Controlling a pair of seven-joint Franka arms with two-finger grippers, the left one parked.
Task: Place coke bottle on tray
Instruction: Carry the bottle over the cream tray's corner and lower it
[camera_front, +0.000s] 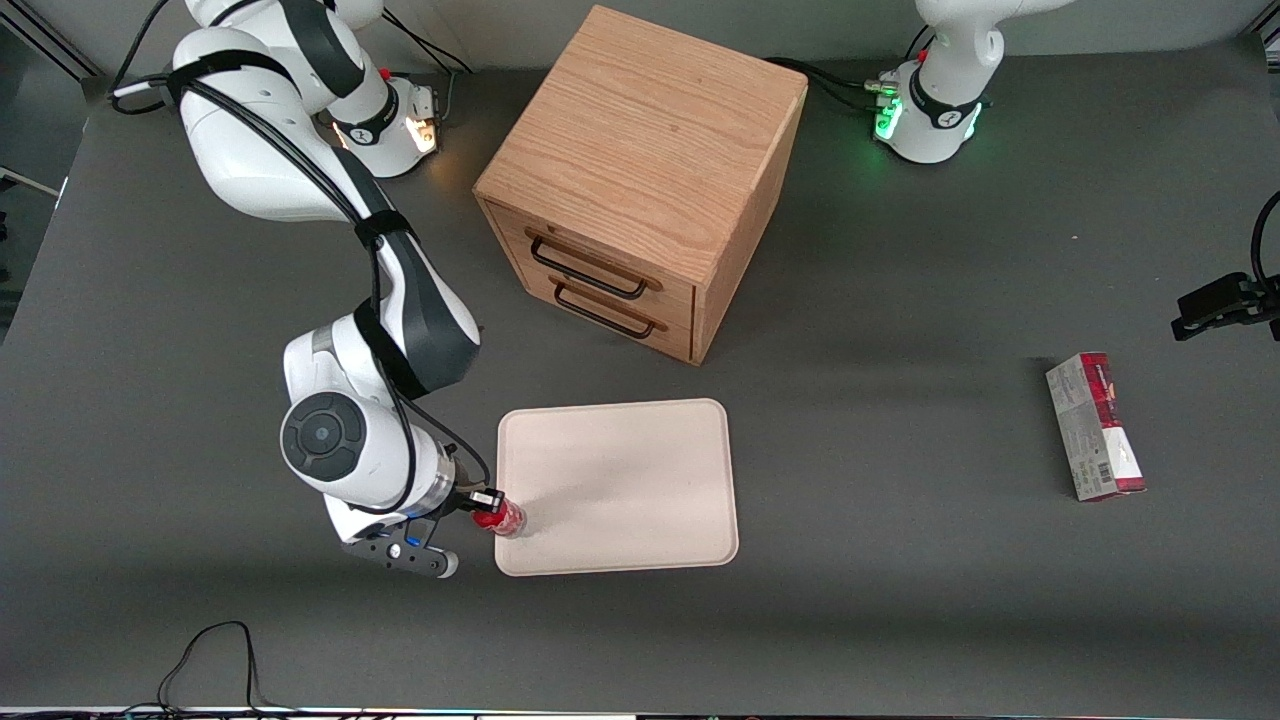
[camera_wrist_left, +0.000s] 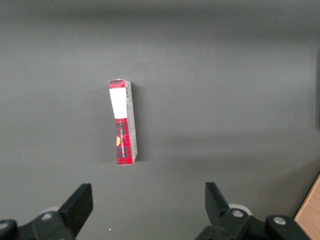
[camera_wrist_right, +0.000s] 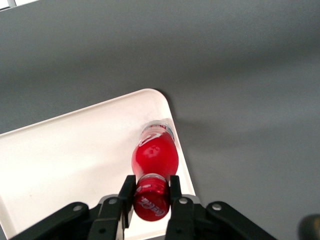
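We see the gripper (camera_front: 487, 500) closed on the red cap of the coke bottle (camera_front: 503, 517), its fingers (camera_wrist_right: 126, 196) clamping either side. The bottle stands over the tray (camera_front: 640, 470) at the edge toward the working arm. Farther from the camera stands the wooden cabinet (camera_front: 640, 160); toward the parked arm's end lies a red-and-grey carton (camera_front: 1095, 425).

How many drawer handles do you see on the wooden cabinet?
2. Both are dark handles on the cabinet front: the upper handle and the lower handle just below it. The gripper holds the bottle over the tray edge.
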